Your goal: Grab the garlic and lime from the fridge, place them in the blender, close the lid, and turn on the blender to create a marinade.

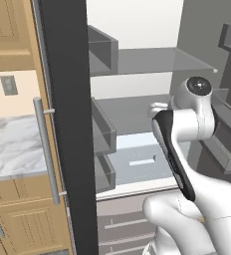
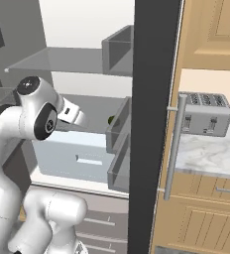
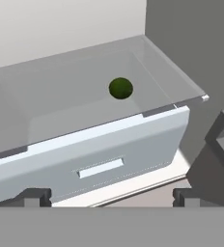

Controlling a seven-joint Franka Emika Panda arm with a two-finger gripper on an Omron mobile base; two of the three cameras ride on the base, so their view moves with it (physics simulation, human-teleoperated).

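Fridge [image 1: 137, 64] interior takes up the middle of the left base view: grey shelves, door bins on the inner side of a dark door whose edge runs top to bottom, and a pale drawer [image 1: 137, 159] low down. A long silver handle [image 1: 47, 149] runs down the door's outer face, with wooden cabinets and a marble counter [image 1: 10, 144] beyond it to the left. The white arm [image 1: 187, 134] rises from the lower right and reaches in at the height of the shelf above the drawer.

From the right base view the arm [image 2: 32, 119] comes up on the left, its hand pointing into the fridge just over the drawer [image 2: 72, 154]. A small dark green spot, the lime [image 2: 110, 119], shows on the shelf behind the door bins. To the right of the dark door stand a silver handle [image 2: 174, 149] and a toaster [image 2: 206, 114] on the marble counter.

In the hand view the lime [image 3: 120, 88] lies alone on the clear shelf above the pale drawer [image 3: 90, 154], toward its right end. The gripper [image 3: 112, 197] is spread as wide as it goes, its two dark fingertips [image 3: 34, 195] far apart at the bottom, holding nothing and well short of the lime.
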